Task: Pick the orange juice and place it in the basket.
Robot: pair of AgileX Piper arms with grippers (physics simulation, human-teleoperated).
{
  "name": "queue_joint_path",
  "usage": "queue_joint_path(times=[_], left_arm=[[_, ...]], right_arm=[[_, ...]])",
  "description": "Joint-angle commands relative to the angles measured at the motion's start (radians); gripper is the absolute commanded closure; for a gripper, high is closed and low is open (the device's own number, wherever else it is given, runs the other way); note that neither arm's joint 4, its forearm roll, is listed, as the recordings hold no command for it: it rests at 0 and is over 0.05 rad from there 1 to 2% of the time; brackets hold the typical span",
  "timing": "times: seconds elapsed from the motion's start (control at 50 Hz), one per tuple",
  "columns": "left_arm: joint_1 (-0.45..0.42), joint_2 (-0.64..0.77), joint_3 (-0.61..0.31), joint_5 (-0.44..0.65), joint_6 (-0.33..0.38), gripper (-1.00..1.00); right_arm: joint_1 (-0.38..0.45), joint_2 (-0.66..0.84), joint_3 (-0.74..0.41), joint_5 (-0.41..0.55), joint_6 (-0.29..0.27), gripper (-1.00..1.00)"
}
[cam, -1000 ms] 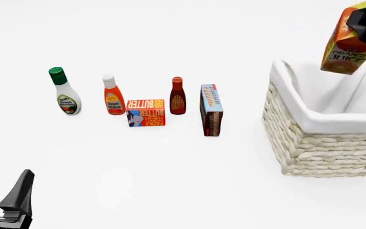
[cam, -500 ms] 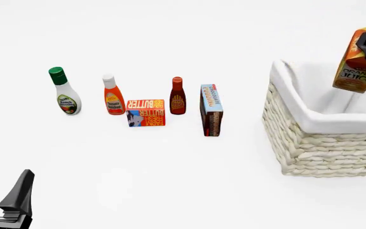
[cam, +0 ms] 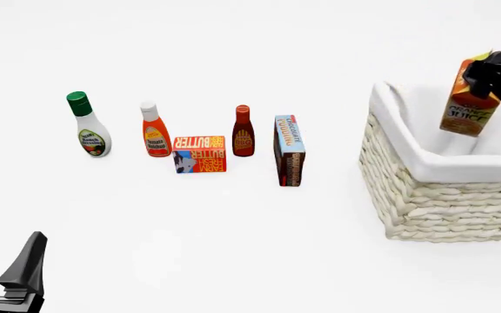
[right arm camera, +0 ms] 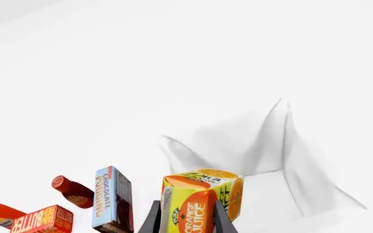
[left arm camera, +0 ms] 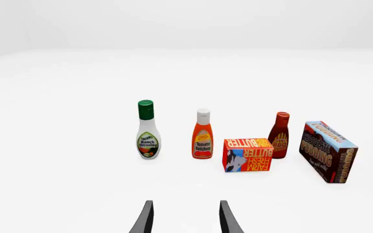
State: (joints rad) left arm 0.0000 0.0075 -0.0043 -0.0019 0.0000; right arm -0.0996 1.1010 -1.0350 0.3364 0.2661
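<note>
Juice over basket, far right, off the counter | right end effector clamped on juice | left end effector near left, spread, holding nothing

Front view: high, behind the arms, looking forward and down over table and basket. Left wrist: low, level, facing butter, also at front view's centre. Right wrist: close above basket liner.

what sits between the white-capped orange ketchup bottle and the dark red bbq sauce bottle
In the front view, the flat orange-red butter box lies between ketchup bottle and bbq bottle, slightly nearer the camera.
</note>
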Motion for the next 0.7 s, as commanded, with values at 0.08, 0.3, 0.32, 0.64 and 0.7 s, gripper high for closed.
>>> queue_joint_path(times=[0.08,0.3,0.32,0.64,0.7], left_arm=[[0.000,0.000,0.000,0.000,0.000,-1.00],[0.000,0.000,0.000,0.000,0.000,-1.00],[0.000,0.000,0.000,0.000,0.000,-1.00],[0.000,0.000,0.000,0.000,0.000,-1.00],[0.000,0.000,0.000,0.000,0.000,-1.00]], right_arm=[[-0.017,0.077,0.015,-0.080,0.018,1.00],[-0.011,0.119,0.038,-0.124,0.030,1.00],[-0.011,0.119,0.041,-0.124,0.027,1.00],[-0.025,0.178,0.043,-0.151,0.014,1.00],[-0.031,0.179,0.048,-0.152,0.011,1.00]])
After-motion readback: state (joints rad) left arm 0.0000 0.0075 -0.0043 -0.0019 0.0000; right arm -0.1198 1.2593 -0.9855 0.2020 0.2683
